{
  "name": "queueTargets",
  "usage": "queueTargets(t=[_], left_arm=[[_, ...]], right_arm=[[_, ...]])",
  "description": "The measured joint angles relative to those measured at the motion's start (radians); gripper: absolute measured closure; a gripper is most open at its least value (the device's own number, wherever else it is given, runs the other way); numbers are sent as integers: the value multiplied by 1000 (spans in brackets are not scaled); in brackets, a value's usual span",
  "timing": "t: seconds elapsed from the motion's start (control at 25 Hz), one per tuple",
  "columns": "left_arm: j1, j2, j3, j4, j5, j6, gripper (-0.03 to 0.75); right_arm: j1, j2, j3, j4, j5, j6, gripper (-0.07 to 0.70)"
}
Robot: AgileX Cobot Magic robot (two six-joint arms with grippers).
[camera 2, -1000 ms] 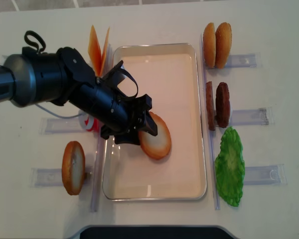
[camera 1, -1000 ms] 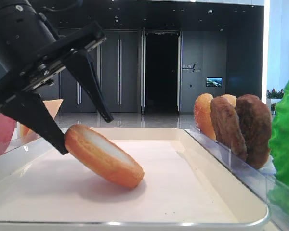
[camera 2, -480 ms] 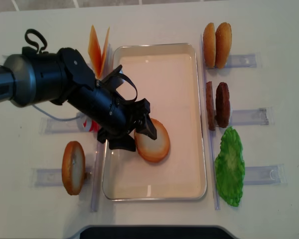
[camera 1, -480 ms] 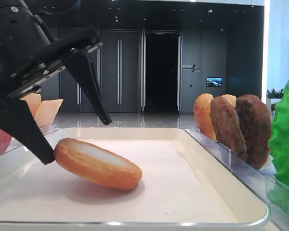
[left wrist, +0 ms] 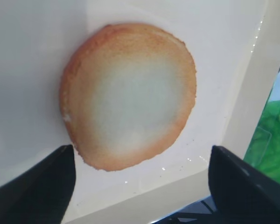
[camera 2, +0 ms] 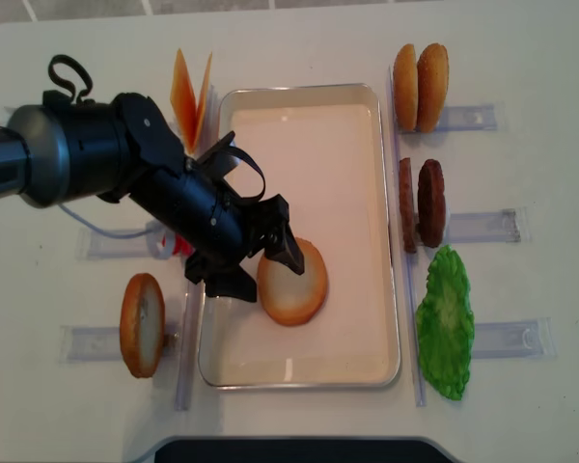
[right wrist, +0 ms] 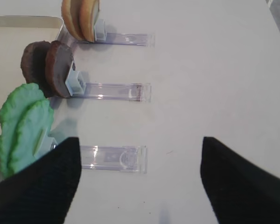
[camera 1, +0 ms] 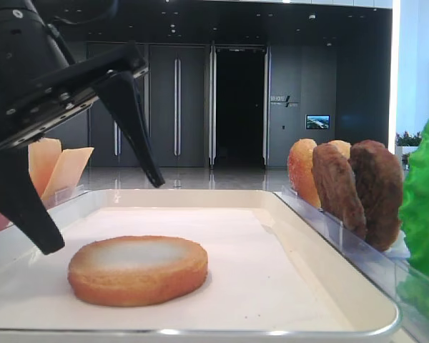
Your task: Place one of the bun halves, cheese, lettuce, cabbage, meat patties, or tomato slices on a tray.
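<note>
One bun half (camera 2: 291,282) lies flat on the white tray (camera 2: 391,231), pale face up, also seen on the tray floor (camera 1: 137,270) and from the left wrist (left wrist: 128,95). My left gripper (camera 2: 265,277) stands open astride its left edge, fingers (camera 1: 28,207) clear of it. Beside the tray stand the cheese (camera 2: 191,92), more bun halves (camera 2: 421,87), the meat patties (camera 2: 422,203), the lettuce (camera 2: 446,323) and another bun half (camera 2: 142,324). A tomato slice (camera 2: 179,246) is mostly hidden under my arm. No cabbage is in view. My right gripper (right wrist: 140,182) is open over bare table.
Clear plastic racks (camera 2: 507,338) hold the food on both sides of the tray. The rack (right wrist: 113,158) just ahead of my right gripper holds the lettuce, with the patties (right wrist: 49,70) beyond it.
The bun half was tilted between my left fingers; the fingers spread apart and it dropped flat onto the tray. The gripper drew back slightly to the left.
</note>
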Motion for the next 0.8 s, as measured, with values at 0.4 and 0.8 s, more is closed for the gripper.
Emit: queueTargets(t=[0.4, 0.8], left_arm=[[0, 0, -2, 73, 51, -35, 24], [0, -10, -118, 88, 86, -36, 24]], right_arm=[[0, 0, 0, 0, 0, 0, 97], [0, 0, 0, 0, 0, 0, 97]])
